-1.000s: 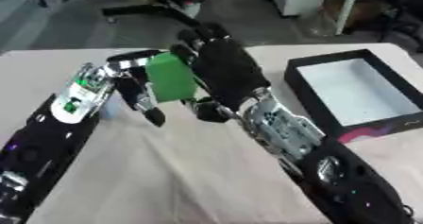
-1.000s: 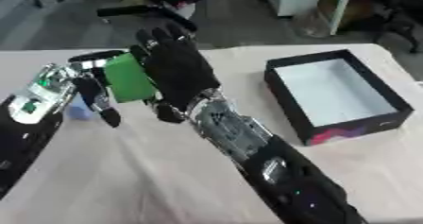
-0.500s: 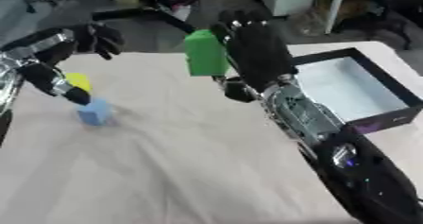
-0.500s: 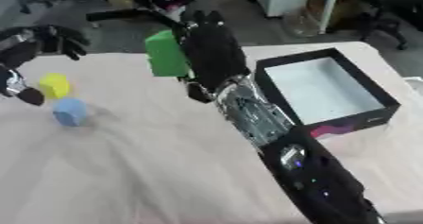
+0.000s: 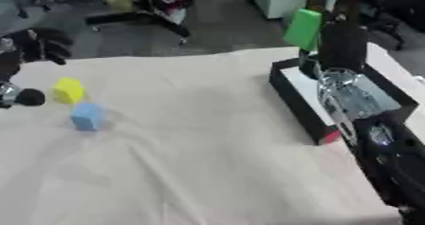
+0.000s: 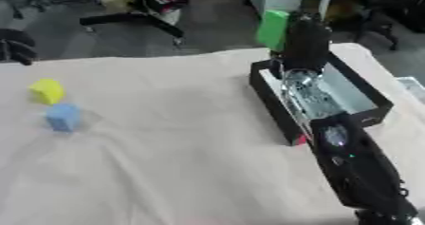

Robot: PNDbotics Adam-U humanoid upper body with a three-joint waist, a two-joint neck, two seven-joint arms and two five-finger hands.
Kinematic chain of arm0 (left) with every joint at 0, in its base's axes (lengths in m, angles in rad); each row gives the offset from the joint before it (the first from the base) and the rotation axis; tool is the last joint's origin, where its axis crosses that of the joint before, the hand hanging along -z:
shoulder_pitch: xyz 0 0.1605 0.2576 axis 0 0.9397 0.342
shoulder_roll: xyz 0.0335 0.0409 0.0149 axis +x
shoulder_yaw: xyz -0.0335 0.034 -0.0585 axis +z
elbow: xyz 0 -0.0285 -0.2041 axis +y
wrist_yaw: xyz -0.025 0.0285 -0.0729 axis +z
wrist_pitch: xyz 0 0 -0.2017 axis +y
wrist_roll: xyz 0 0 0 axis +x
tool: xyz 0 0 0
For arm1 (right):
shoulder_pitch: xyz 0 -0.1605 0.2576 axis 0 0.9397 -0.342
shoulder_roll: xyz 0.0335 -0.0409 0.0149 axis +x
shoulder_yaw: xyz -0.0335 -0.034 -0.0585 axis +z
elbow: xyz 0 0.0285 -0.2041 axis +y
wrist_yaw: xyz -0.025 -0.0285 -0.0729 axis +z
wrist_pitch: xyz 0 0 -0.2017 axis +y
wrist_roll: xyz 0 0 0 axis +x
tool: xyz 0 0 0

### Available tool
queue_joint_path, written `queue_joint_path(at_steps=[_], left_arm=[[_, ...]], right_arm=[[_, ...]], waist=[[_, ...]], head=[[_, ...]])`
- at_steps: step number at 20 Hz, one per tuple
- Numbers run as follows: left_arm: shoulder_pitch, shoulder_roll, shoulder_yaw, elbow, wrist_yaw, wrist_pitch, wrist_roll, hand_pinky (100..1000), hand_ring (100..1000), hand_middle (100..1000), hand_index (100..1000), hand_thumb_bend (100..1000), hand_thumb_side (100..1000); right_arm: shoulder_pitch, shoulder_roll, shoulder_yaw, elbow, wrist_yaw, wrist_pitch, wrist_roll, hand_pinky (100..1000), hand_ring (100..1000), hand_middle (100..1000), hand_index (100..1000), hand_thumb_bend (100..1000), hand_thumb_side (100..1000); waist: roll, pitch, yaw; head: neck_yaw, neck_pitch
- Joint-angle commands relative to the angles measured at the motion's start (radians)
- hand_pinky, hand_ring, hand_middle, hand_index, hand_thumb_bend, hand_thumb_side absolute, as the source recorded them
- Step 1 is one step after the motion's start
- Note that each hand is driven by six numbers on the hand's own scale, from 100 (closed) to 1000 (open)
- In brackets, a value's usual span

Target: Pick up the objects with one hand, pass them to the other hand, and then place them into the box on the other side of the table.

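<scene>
We hold the green block (image 5: 302, 28) in our right hand (image 5: 338, 39), fingers wrapped round it, raised above the far left corner of the black box (image 5: 292, 93) at the right side of the table (image 5: 191, 153). The block hangs over the box's rim rather than over its pale floor, so the step in hand is the placing. To do it well, we judge the hand should carry a little further right and nearer us until the block sits squarely over the open interior, then lower before the fingers spread — a release from this height or over the wall could bounce the block out. Our own forearm lies across the box, so we should watch that the wrist does not knock the near wall.

Our left hand (image 5: 37, 43) is back at the left edge, fingers open and holding nothing. The yellow block (image 5: 69, 89) and the blue block (image 5: 87, 117) lie just beside each other near it, waiting.

Against half a second ago, the right hand has swung further right, from over the cloth left of the box to above the box's corner. A second ago both hands met at mid-table on the green block; now they are well apart.
</scene>
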Motion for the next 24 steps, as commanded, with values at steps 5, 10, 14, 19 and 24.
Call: queue_joint_path(at_steps=[5,10,14,19,24], left_arm=[[0.018,-0.003,0.046,-0.061,0.016,0.027,0.03,709,730,753,867,1000,579],[0.023,-0.006,0.046,-0.06,0.014,0.032,0.018,709,730,753,867,1000,576],[0.023,-0.005,0.044,-0.053,0.014,0.031,0.006,708,729,753,866,1000,576],[0.009,0.009,0.049,-0.023,-0.025,0.029,0.006,710,725,749,864,1000,568],[-0.047,0.057,0.06,0.065,-0.278,0.021,0.084,743,717,723,851,1000,500]], right_arm=[[-0.063,-0.045,-0.096,0.302,-0.325,0.093,-0.082,570,827,830,1000,375,673],[-0.062,-0.07,-0.075,0.301,-0.393,0.041,-0.02,760,886,880,1000,453,691],[-0.059,-0.085,-0.067,0.244,-0.354,0.021,0.061,782,907,896,1000,476,681],[-0.033,-0.099,-0.036,0.044,-0.177,-0.045,0.102,667,883,867,1000,471,550],[0.029,-0.053,0.06,-0.285,0.02,-0.261,0.239,646,846,800,929,388,405]], waist=[[0.001,-0.01,0.008],[-0.003,-0.011,0.008],[-0.003,-0.012,0.008],[-0.003,-0.01,0.003],[0.001,-0.011,-0.009]], head=[[-0.011,-0.013],[-0.009,-0.015],[-0.008,-0.017],[0.015,-0.015],[0.16,0.013]])
